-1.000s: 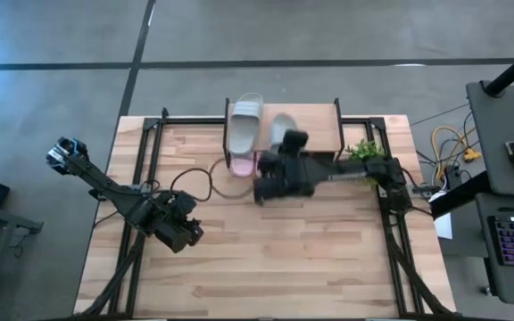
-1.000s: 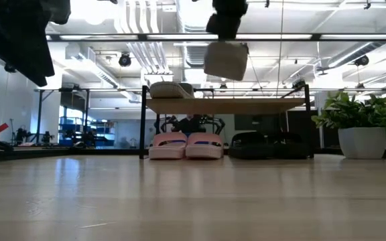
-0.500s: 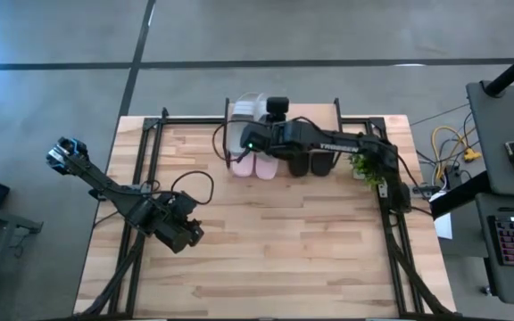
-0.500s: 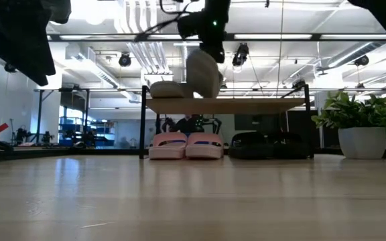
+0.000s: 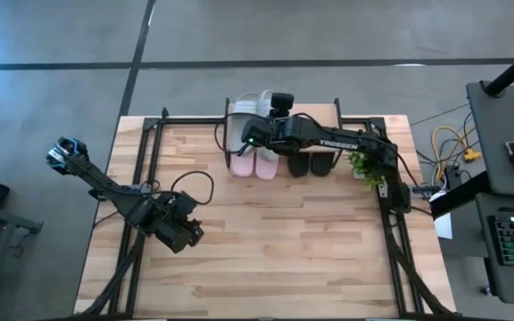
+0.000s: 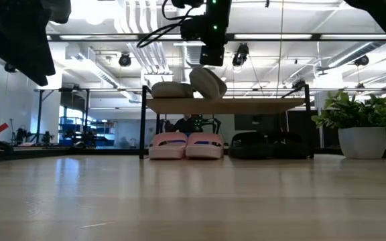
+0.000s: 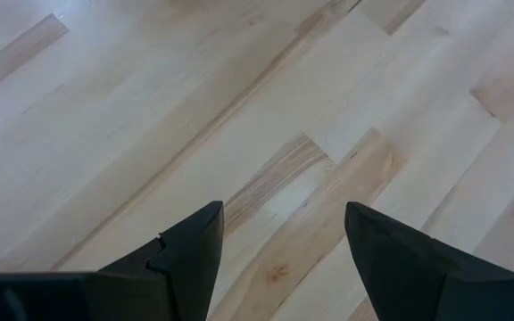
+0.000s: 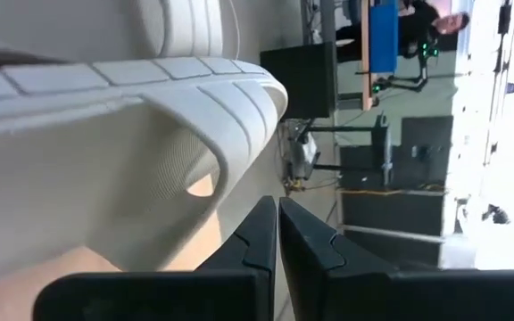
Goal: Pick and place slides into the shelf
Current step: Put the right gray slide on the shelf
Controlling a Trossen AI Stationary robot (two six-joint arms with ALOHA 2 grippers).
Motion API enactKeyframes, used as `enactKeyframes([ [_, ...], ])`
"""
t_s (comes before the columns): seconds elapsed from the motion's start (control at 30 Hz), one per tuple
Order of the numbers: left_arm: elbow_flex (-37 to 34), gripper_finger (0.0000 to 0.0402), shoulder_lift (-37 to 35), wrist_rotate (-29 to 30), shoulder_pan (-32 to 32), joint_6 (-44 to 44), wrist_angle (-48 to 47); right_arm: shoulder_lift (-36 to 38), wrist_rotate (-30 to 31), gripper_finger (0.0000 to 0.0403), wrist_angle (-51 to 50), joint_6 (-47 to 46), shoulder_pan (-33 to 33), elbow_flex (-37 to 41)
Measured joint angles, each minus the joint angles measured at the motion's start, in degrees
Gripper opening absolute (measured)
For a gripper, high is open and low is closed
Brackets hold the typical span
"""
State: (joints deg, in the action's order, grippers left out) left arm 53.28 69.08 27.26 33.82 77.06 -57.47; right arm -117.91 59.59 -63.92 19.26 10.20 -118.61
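Pale wooden planks make up the worktop [image 5: 266,241], which stands on a grey concrete floor; behind it the low view shows a bright hall with ceiling pipes and lamps.

On the shelf [image 6: 260,105] one light grey slide [image 6: 172,90] lies flat, and a second light grey slide [image 6: 208,82] leans tilted beside it under the right tool [image 6: 209,61]. From above, the right arm hides most of that second slide and of the shelf's plank. The right tool's fingers are pressed together; whether they pinch the slide's strap is hard to make out.

White lettering on the right arm reads "TROSSEN".

Under the shelf stand a pink pair [image 6: 185,144] and a black pair [image 6: 271,144]. A potted plant [image 6: 360,127] sits near the shelf.

The left tool [image 7: 279,259] hangs spread over bare worktop.
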Motion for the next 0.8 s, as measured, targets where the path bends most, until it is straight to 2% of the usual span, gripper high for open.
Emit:
enactKeyframes([
  [0.23,0.00,0.0221,0.00,-0.01,0.00,0.02,0.00,1.01,-0.05,0.0014,-0.27,-7.08,-0.92,0.00],
  [0.3,0.00,0.0221,0.00,-0.01,0.00,0.02,-0.02,1.74,-2.00,0.0026,-1.14,-9.87,-1.48,-0.25],
  [0.43,0.00,0.0221,0.00,-0.01,0.00,0.04,0.04,2.79,-7.02,0.0071,-4.68,-19.56,-1.77,-0.87],
  [0.53,0.00,0.0221,0.00,-0.01,0.00,0.20,0.08,3.54,-7.42,0.0114,-7.59,-26.12,-1.99,-0.92],
  [0.67,0.00,0.0221,0.22,-0.01,0.00,0.23,0.14,4.69,-7.03,0.0160,-7.73,-26.80,-2.74,-0.90],
  [0.8,0.00,0.0221,0.20,-0.01,0.00,0.26,0.40,4.92,-7.04,0.0182,-7.65,-28.60,-2.90,-0.97],
])
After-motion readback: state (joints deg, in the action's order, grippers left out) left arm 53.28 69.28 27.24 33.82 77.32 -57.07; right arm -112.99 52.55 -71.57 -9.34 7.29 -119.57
